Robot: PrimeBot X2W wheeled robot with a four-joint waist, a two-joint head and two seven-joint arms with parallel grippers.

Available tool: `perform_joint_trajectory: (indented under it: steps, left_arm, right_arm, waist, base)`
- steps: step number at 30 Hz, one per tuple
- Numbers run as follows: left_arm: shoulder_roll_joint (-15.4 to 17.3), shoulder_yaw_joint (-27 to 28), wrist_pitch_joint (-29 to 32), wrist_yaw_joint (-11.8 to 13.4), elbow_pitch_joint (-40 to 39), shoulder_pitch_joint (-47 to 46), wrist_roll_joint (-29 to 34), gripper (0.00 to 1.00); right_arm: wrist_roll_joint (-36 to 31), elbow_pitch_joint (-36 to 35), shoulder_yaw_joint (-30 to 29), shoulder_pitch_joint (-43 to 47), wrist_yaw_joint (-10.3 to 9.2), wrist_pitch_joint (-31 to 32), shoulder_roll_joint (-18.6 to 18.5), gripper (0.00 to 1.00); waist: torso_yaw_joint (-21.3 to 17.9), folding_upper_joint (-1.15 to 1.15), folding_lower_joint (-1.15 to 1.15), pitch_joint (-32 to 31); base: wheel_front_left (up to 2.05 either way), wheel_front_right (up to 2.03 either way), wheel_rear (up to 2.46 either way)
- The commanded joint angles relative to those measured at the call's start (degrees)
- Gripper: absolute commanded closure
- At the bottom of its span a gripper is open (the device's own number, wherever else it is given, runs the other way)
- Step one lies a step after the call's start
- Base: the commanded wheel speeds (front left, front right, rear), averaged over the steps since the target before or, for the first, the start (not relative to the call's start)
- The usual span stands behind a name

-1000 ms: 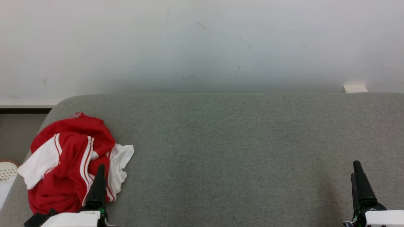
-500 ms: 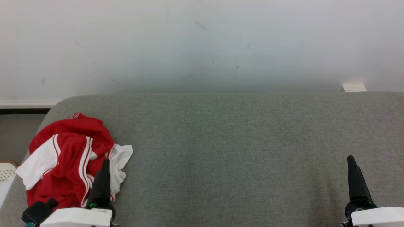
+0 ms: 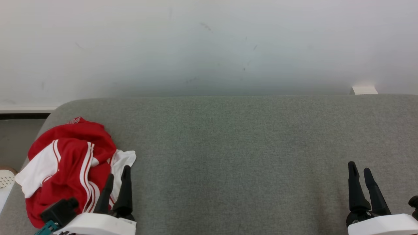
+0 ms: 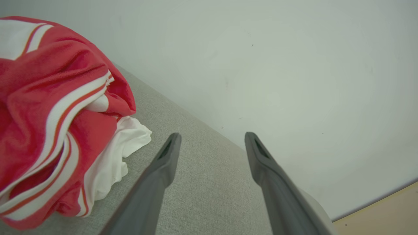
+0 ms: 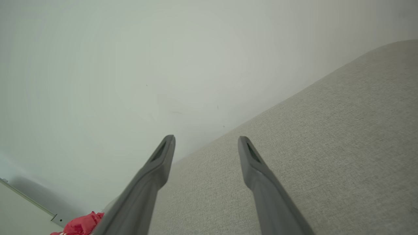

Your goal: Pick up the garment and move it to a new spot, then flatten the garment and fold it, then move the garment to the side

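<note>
Both grippers have turned since a second ago, so we now see two fingers on each in the head view where one showed before. The left gripper (image 3: 119, 172) has also drifted toward three o'clock, to the garment's edge. It sits at seven o'clock of the head view, jaws spread wide and empty. In the left wrist view its fingers (image 4: 163, 163) hang over bare cushion (image 4: 202, 195), just beside the white fold.

The garment (image 3: 65, 163), red with white stripes, lies crumpled at eight o'clock on the grey cushion (image 3: 228, 147), near its rounded corner. The right gripper (image 3: 359, 166) rests at five o'clock, well apart from the garment, jaws likewise parted with nothing between them. At nine o'clock we glimpse a white perforated thing (image 3: 6, 179), perhaps a basket.
</note>
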Motion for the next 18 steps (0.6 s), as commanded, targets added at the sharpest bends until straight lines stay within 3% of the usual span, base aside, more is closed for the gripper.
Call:
perform_joint_trajectory:
  steps: [1,18]
  left_arm:
    - [0.6,-0.3,-0.7,0.1,-0.8,-0.9,2.4,0.0]
    - [1.4,-3.0,-3.5,1.6,0.5,-0.7,14.0,0.0]
  right_arm:
    - [-2.7,-0.3,0.3,-0.1,-0.04,-0.6,-0.5,0.0]
    - [-15.8,1.5,1.2,-0.3,-0.06,-3.4,-0.3,0.0]
  waist:
    - [0.0,0.0,0.0,0.0]
    - [-0.5,0.0,0.0,-0.3]
  base:
    - [0.0,0.0,0.0]
    - [0.0,0.0,0.0]
